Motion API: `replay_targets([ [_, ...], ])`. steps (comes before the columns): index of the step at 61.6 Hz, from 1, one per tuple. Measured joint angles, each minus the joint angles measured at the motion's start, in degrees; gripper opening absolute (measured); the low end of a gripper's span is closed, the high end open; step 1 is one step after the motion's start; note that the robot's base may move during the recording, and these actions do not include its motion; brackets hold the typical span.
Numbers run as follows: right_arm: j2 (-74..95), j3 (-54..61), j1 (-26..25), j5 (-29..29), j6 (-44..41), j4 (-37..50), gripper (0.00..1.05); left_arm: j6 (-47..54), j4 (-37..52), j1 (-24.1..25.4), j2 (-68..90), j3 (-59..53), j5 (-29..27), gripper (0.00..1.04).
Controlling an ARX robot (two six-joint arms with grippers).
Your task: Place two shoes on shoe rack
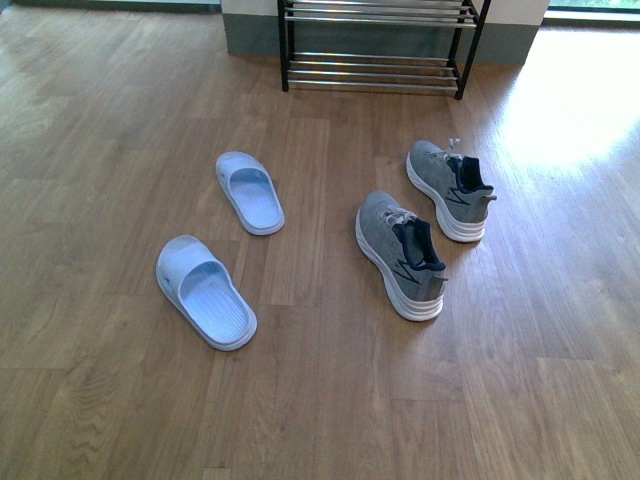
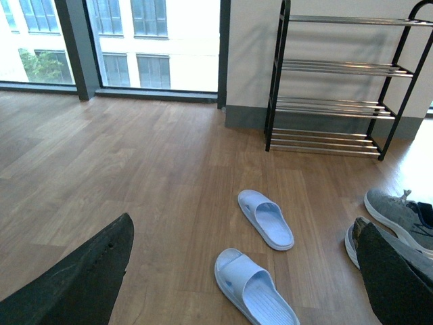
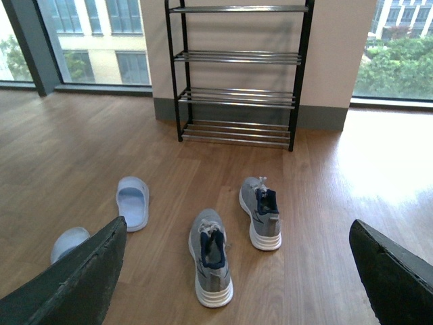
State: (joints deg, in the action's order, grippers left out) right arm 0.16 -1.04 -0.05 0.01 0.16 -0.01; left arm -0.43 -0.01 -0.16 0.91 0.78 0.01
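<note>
Risk: the soft knit collar gives under a pinch, the shoe swings, and the sole snags or drops between rods. The grey knit white-soled sneakers sit side by side on the wooden floor, toes toward the black-framed chrome-rod shoe rack, well apart from it. Left fingers and right fingers are both spread wide and empty, well above the floor. The sneakers lie closer to the right pair.

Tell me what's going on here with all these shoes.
Nothing is being handled yet. Two grey sneakers and two pale blue slippers lie on the wood floor in front of the shoe rack, and no shoe is on it. The left claw and right claw are both open, holding nothing.
</note>
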Motion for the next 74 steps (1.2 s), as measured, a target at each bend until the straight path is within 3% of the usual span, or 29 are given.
replay_targets([
  [74,0.00,0.00,0.00,0.00,0.00,0.00,0.95,0.00,0.00,0.00,0.00,0.00,0.00,0.95],
])
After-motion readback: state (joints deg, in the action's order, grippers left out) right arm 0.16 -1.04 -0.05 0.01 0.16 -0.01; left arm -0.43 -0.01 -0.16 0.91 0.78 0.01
